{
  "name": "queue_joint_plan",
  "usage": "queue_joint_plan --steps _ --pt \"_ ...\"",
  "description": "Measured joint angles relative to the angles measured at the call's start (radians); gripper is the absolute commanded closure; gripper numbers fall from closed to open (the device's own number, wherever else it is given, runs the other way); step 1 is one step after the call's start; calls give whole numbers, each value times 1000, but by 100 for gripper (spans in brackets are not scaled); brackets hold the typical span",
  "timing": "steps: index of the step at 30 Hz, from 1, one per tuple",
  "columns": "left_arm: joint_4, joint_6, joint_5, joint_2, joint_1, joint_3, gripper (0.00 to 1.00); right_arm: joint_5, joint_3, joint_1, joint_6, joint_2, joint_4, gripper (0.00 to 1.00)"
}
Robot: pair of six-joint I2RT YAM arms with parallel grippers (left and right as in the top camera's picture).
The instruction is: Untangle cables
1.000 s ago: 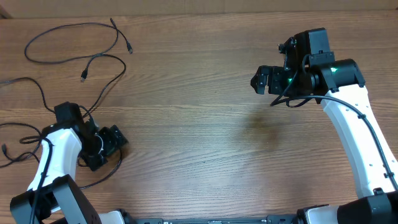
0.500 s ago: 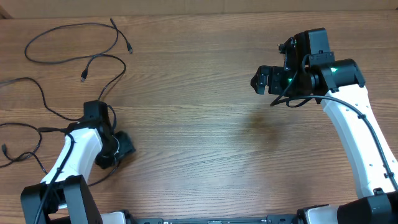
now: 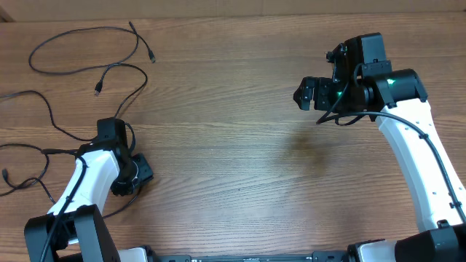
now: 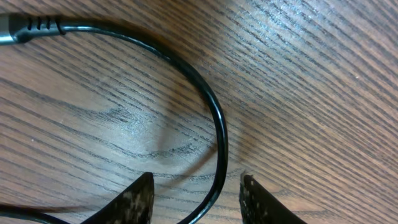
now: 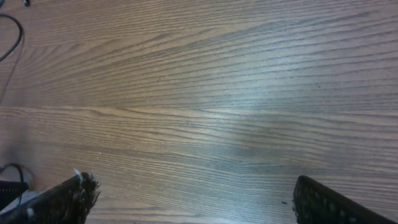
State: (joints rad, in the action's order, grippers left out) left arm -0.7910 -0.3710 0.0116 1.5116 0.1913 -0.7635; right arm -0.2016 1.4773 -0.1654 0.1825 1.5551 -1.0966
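Thin black cables lie spread over the table's left side: one loop [image 3: 87, 33] at the back, another strand [image 3: 129, 81] with a small plug [image 3: 97, 90], and more strands [image 3: 33, 156] by the left edge. My left gripper [image 3: 138, 175] is low over the wood near the front left. In the left wrist view a curved cable [image 4: 214, 112] with a moulded plug [image 4: 25, 26] runs down between its fingertips. The left gripper [image 4: 197, 182] is partly open, with gaps on both sides of the cord. My right gripper [image 3: 302, 94] hovers wide open over bare wood [image 5: 193, 186], holding nothing.
The table is brown wood grain. The white left arm [image 3: 87, 175] lies over some strands near the front left. A cable end [image 5: 15, 37] shows at the top left of the right wrist view. The right arm [image 3: 411, 145] stands along the right side.
The left arm turned and slightly lowered its gripper over a cable strand. Its jaws have narrowed around that strand. The right arm has not moved.
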Motion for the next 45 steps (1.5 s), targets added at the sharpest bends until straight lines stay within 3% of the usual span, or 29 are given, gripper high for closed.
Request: queue_joint_plan --steps 10,12,15,45 --pt "44 0 0 0 0 30 55 0 0 0 0 0 0 0" --pt "66 0 0 1 0 52 64 -1 0 0 0 0 0 0" --pt "77 2 0 1 0 58 95 0 0 0 0 0 0 0" --pt "291 -20 0 1 0 -8 96 0 0 0 0 0 0 0"
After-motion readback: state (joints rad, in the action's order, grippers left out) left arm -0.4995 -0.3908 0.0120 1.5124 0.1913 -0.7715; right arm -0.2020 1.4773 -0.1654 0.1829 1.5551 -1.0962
